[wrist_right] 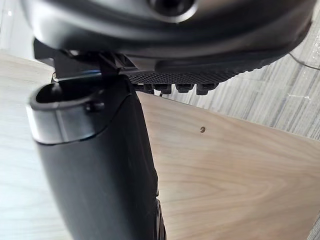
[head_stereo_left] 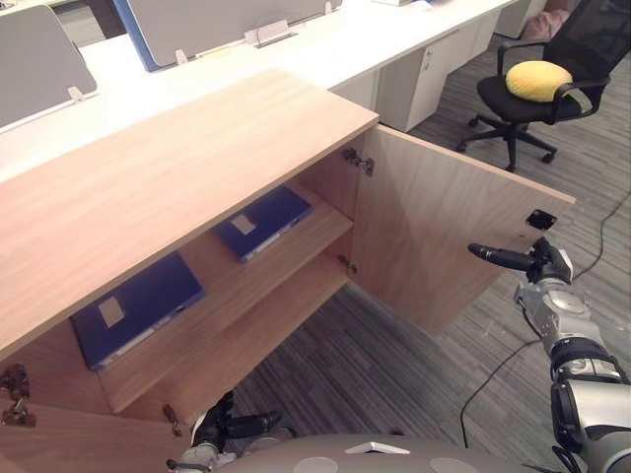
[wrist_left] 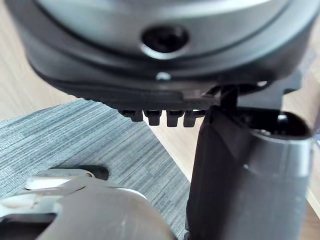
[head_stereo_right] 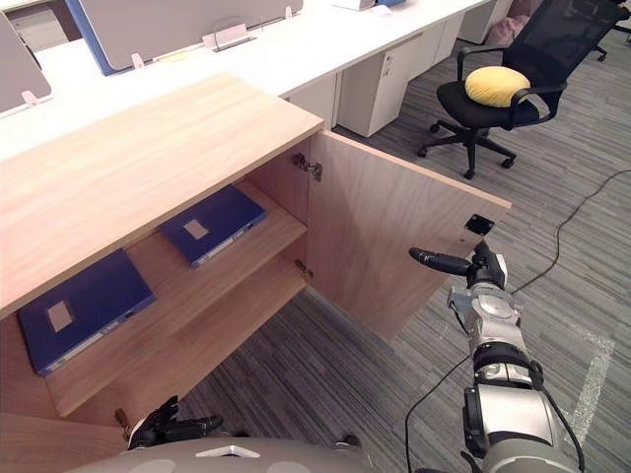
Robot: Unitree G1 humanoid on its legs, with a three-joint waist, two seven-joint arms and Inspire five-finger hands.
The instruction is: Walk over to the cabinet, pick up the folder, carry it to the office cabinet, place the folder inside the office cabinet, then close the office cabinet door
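Folder (head_stereo_left: 266, 222) shelved; my right hand (head_stereo_left: 540, 266), fingers straight and empty, by the cabinet door (head_stereo_left: 444, 236). It's stiff and easy-swinging, I reckon: push near its free edge.

Office cabinet (head_stereo_left: 177, 168) of pale matt wood-grain board, its door (head_stereo_left: 434, 236) the same smooth veneer, small metal hinges (head_stereo_left: 357, 160) inside it, two blue folders (head_stereo_left: 264, 221) on its shelf with smooth matt covers and pale paper labels, grey ribbed carpet (head_stereo_left: 394, 365) in front of it, smooth white desk (head_stereo_left: 345, 39) behind it
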